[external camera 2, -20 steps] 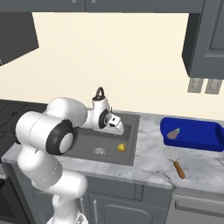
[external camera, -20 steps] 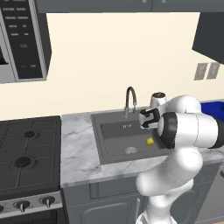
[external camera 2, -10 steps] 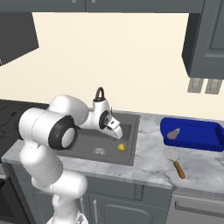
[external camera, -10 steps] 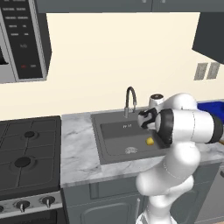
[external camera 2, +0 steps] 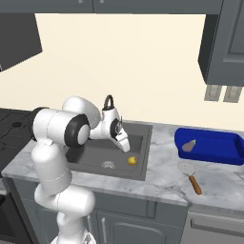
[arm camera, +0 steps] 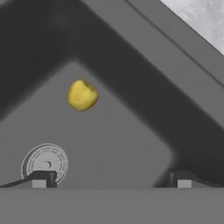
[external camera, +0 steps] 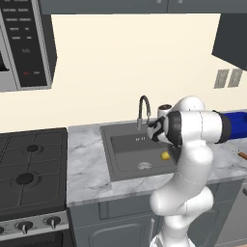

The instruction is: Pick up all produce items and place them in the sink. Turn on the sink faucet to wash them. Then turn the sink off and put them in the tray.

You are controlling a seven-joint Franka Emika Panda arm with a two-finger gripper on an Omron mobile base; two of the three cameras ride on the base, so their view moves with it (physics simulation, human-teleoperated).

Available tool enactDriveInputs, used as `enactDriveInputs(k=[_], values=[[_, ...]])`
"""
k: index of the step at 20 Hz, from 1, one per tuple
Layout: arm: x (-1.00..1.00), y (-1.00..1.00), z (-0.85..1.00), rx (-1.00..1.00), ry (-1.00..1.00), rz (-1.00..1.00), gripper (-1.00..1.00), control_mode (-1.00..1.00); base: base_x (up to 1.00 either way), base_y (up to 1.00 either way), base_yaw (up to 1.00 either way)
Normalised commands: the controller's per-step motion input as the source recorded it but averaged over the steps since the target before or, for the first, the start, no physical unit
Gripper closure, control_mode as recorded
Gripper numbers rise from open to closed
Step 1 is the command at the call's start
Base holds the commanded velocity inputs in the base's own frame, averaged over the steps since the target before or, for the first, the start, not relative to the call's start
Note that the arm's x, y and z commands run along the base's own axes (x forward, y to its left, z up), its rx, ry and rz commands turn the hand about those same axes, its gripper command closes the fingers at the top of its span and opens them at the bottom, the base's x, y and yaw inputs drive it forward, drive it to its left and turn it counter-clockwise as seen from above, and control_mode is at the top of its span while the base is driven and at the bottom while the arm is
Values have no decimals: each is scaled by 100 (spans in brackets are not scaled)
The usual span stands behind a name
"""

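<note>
From the left base view I see the arm bent over the sink [external camera: 120, 154]. The yellow fruit [external camera: 165, 156] lies on the sink floor, near the right wall, beside the drain [external camera: 144, 166]. The tap [external camera: 143, 111] stands at the back edge.

From the right base view the end effector [external camera 2: 125, 145] hangs over the sink, just above the yellow fruit. The eggplant [external camera 2: 188, 146] lies in the blue tray [external camera 2: 224, 152] on the surface [external camera 2: 167, 178], I think on its side.

In the hand view the two finger tips [arm camera: 43, 179] stand wide apart and hold nothing. The yellow fruit sits between them, farther off.
</note>
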Motion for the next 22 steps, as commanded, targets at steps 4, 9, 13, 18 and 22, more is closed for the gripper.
enactDriveInputs(k=[4,9,13,18,22], values=[[21,-19,-21,6,5,-17,-100,-100,0,0,0],[12,-15,-32,7,5,-12,-100,-100,0,0,0],[15,-9,-33,6,2,-11,-100,-100,0,0,0],[26,0,-29,4,0,-10,-100,-100,0,0,0],[26,-1,-28,3,0,-10,-100,-100,0,0,0]])
